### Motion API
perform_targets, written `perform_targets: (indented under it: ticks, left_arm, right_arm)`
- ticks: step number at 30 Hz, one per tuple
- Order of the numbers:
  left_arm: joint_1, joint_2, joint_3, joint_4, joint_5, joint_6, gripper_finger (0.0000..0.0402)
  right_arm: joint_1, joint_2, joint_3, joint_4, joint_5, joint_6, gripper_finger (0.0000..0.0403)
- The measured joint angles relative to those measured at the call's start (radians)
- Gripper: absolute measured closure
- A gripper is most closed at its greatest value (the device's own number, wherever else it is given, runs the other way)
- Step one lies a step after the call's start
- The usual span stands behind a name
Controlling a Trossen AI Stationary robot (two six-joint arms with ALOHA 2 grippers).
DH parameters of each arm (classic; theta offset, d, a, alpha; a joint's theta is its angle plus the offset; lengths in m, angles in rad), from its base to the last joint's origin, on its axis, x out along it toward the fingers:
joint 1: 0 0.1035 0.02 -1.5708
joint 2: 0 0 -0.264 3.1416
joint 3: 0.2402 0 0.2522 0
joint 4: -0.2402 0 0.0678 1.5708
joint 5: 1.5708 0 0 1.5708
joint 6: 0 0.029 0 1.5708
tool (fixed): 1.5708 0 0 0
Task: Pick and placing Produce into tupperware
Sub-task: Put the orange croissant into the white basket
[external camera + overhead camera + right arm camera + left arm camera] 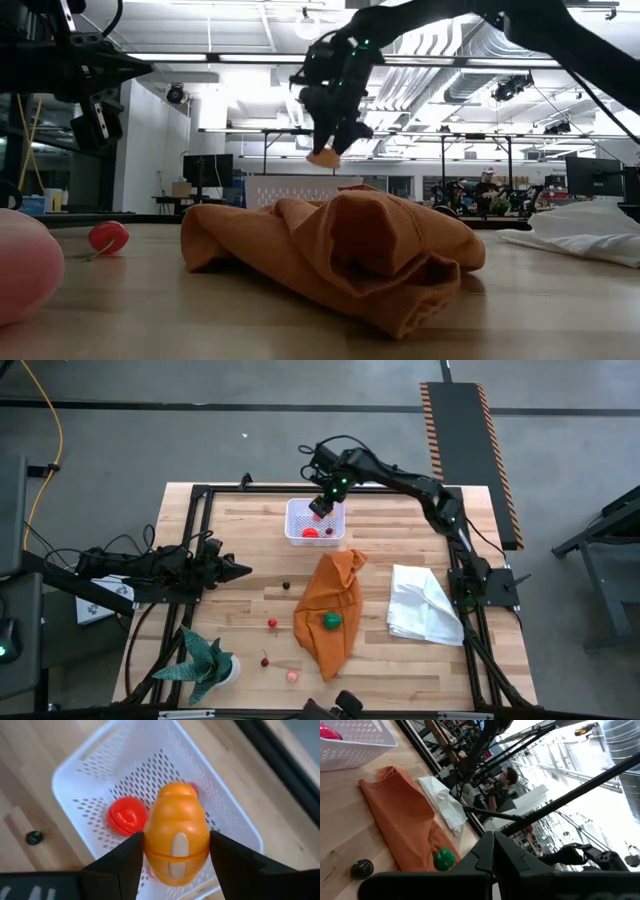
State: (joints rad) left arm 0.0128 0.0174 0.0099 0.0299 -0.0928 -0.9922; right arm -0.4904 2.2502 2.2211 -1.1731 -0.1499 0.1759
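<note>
orange piece (176,839): pinched in your right claw (175,851) over the tupperware (315,520), a red one inside
feel: probably light, hard, slick plastic; squeeze its wide middle
left claw (243,570): pressed together, parked over the counter (250,610)

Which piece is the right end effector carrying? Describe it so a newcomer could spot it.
Find the white tupperware at the table's far edge. Directly above it hangs the right end effector, closed on an orange produce piece. It is the only piece off the table; the red piece below lies in the tub.
</note>
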Motion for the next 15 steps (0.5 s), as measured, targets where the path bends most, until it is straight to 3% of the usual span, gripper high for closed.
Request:
perform_targets:
  ticks: [15]
  left_arm:
    - [0.0, 0.0, 0.0, -0.003, 0.014, 0.0, 0.0401]
  right_arm:
    - [0.047, 0.088, 0.0, -0.023, 0.028, -0.028, 0.0206]
